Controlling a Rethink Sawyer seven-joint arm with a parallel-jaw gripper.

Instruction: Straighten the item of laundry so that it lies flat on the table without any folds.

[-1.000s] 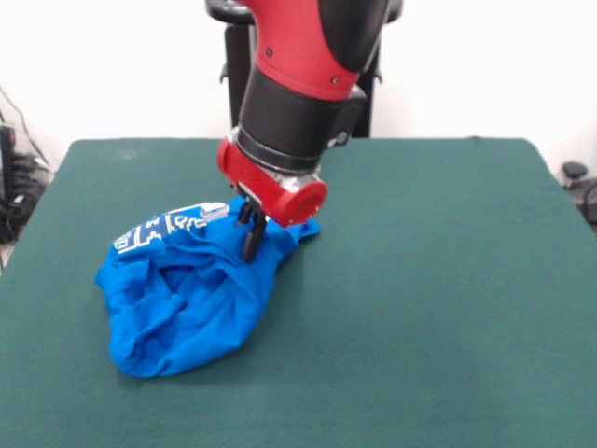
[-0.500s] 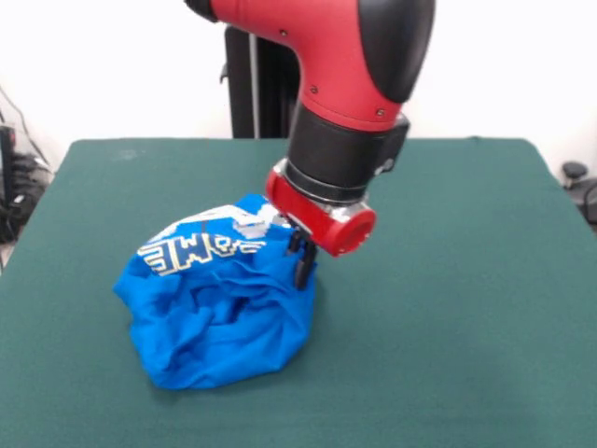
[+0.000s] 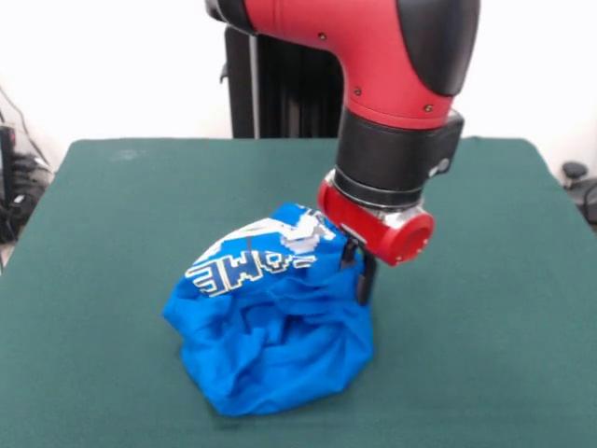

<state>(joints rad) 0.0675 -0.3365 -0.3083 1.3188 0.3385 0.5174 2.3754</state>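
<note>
One garment occupied the scene: the blue T-shirt (image 3: 270, 341), bunched into a rumpled heap on the green table (image 3: 485, 355), sitting a little toward seven o'clock from the table's middle. White lettering, seen upside down, ran across the upper face of the heap, with a patch of white print beside it near the top. The lower part of the cloth sagged in deep folds and touched the tabletop, while the upper edge toward one o'clock was drawn up off the surface.

At that raised edge the gripper (image 3: 359, 271) came down from twelve o'clock on the red and black arm. Its dark fingers looked pinched together on the shirt's fabric, with cloth gathered right against them and no gap visible between the tips, so it appeared to have hold of the shirt's upper edge.

As a judgement, the step in hand was a drag or lift: the shirt was held by one edge and far from flat, so the task looked barely begun. The next move would call for pulling that held edge away from the heap, toward three o'clock where bare table lay, low enough that the trailing cloth stays on the felt and unrolls instead of swinging as a bundle.
</note>
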